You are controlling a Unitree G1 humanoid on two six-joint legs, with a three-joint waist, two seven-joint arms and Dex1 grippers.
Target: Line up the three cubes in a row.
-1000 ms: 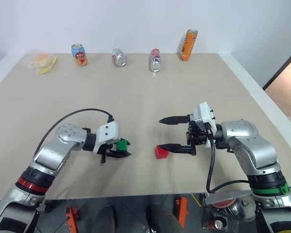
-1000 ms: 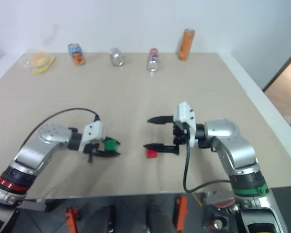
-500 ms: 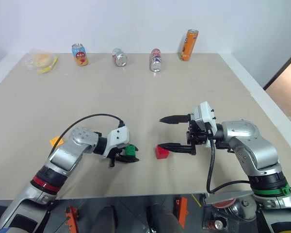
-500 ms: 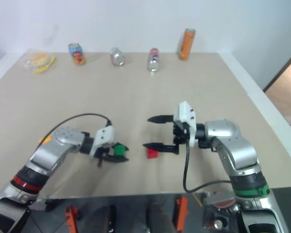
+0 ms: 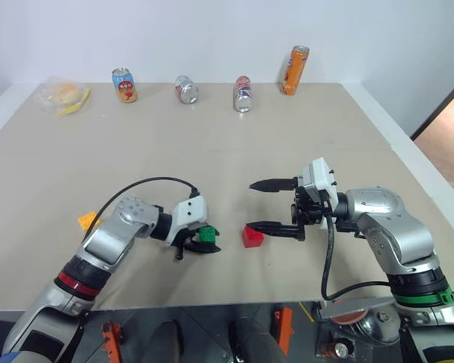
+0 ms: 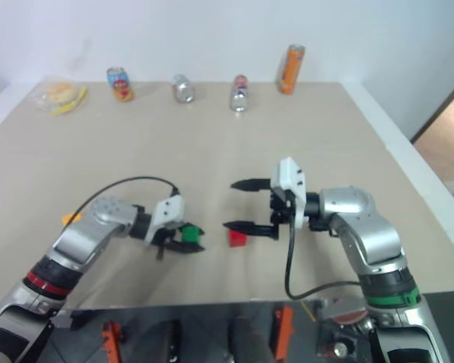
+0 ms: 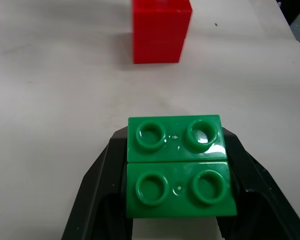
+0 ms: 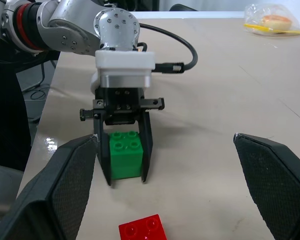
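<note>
On the beige table (image 5: 212,136), the left gripper (image 5: 206,241) gripped the green cube (image 5: 205,236) near the red cube (image 5: 251,237); the right gripper (image 5: 276,206) fingers stood wide open.

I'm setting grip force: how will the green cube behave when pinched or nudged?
The green cube looks like rigid moulded plastic, so probably stiff and light. Its glossy faces may slip between the left gripper fingers. Flat-sided, it should slide, not roll.
</note>
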